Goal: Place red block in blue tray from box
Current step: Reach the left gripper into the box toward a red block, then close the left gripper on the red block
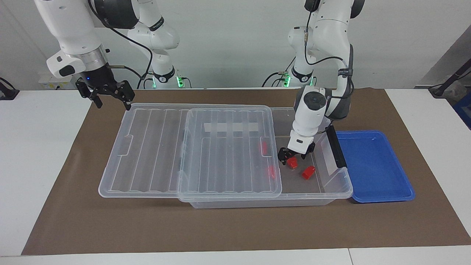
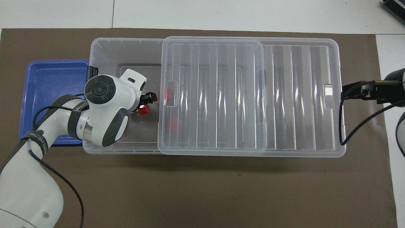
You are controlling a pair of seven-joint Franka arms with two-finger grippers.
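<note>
The clear box lies lengthwise with its ribbed lid slid toward the right arm's end, so the end by the blue tray is uncovered. My left gripper reaches down into that uncovered part, open, its fingers on either side of a red block on the box floor. A second red block lies loose beside it. Two more show dimly through the lid. In the overhead view the left gripper hangs over the red block. The right gripper hovers open over the mat by the lid's corner.
The blue tray sits against the box's end, with a black clip handle between them. The brown mat covers the table around the box. The shifted lid overhangs the box toward the right arm's end.
</note>
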